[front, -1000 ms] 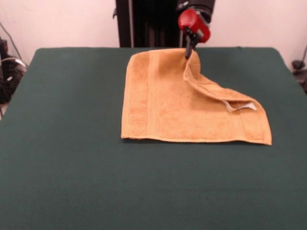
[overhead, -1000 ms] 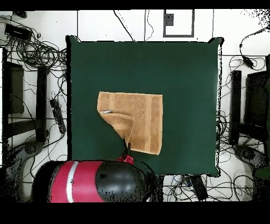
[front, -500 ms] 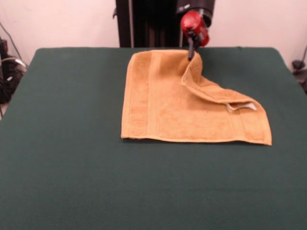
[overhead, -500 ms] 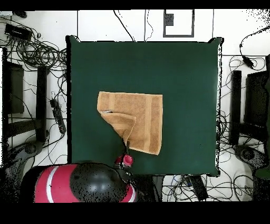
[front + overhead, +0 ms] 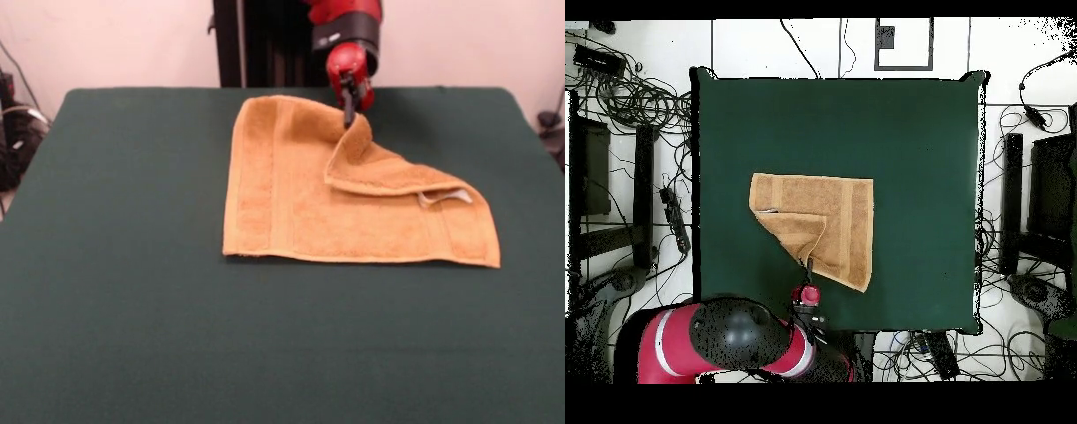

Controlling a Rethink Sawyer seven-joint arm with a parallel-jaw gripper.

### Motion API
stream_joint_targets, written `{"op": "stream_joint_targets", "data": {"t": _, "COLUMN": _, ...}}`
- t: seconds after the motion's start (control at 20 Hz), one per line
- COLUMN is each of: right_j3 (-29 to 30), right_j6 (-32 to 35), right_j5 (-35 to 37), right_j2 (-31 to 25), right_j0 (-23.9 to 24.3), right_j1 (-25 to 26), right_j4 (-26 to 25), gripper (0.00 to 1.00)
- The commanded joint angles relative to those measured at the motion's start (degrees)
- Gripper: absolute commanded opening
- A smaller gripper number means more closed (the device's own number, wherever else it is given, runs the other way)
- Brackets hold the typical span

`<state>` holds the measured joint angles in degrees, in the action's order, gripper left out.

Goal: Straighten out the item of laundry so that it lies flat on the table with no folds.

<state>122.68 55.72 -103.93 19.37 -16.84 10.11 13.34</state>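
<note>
Front view: jaws (image 5: 350, 113) pinch the towel (image 5: 300, 190) edge, folded flap below hiding the worktop (image 5: 132, 265).

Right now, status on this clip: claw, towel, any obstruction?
Claw shut on towel edge, raised off table. One corner folded over, white tag showing. Nothing in the way.

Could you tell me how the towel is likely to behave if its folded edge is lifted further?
The towel is probably floppy: the edge at the end effector droops in a soft curve. It likely drags rather than slides, since terry on the cloth-covered table should grip.
</note>
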Motion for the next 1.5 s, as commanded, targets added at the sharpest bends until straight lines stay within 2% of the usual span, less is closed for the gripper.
{"op": "stream_joint_targets", "data": {"t": 0.05, "right_j3": -15.87, "right_j6": 1.31, "right_j5": 1.19, "right_j2": -0.04, "right_j0": -3.1, "right_j1": 6.93, "right_j4": 8.86, "gripper": 0.0}}
{"op": "stream_joint_targets", "data": {"t": 0.5, "right_j3": -12.05, "right_j6": -2.19, "right_j5": 15.6, "right_j2": -0.26, "right_j0": -4.12, "right_j1": 3.97, "right_j4": 15.11, "gripper": 0.0}}
{"op": "stream_joint_targets", "data": {"t": 0.55, "right_j3": -10.66, "right_j6": -4.04, "right_j5": 18.99, "right_j2": -1.63, "right_j0": -3.59, "right_j1": 2.86, "right_j4": 18.39, "gripper": 0.0}}
{"op": "stream_joint_targets", "data": {"t": 0.75, "right_j3": -9.92, "right_j6": -4.68, "right_j5": 21.95, "right_j2": -1.6, "right_j0": -4.06, "right_j1": 2.52, "right_j4": 21.05, "gripper": 0.0}}
{"op": "stream_joint_targets", "data": {"t": 0.8, "right_j3": -10.05, "right_j6": -3.84, "right_j5": 23.18, "right_j2": -0.82, "right_j0": -4.99, "right_j1": 2.73, "right_j4": 21.41, "gripper": 1.0}}
{"op": "stream_joint_targets", "data": {"t": 1.0, "right_j3": -9.28, "right_j6": -4.63, "right_j5": 25.74, "right_j2": -0.94, "right_j0": -5.93, "right_j1": 1.4, "right_j4": 21.99, "gripper": 1.0}}
{"op": "stream_joint_targets", "data": {"t": 1.2, "right_j3": -8.13, "right_j6": -6.73, "right_j5": 31.21, "right_j2": -1.73, "right_j0": -7.59, "right_j1": -1.43, "right_j4": 23.21, "gripper": 1.0}}
{"op": "stream_joint_targets", "data": {"t": 1.35, "right_j3": -7.69, "right_j6": -7.01, "right_j5": 36.53, "right_j2": -0.7, "right_j0": -8.66, "right_j1": -3.22, "right_j4": 22.6, "gripper": 1.0}}
{"op": "stream_joint_targets", "data": {"t": 1.5, "right_j3": -6.25, "right_j6": -8.77, "right_j5": 44.23, "right_j2": 1.4, "right_j0": -9.58, "right_j1": -7.42, "right_j4": 20.88, "gripper": 1.0}}
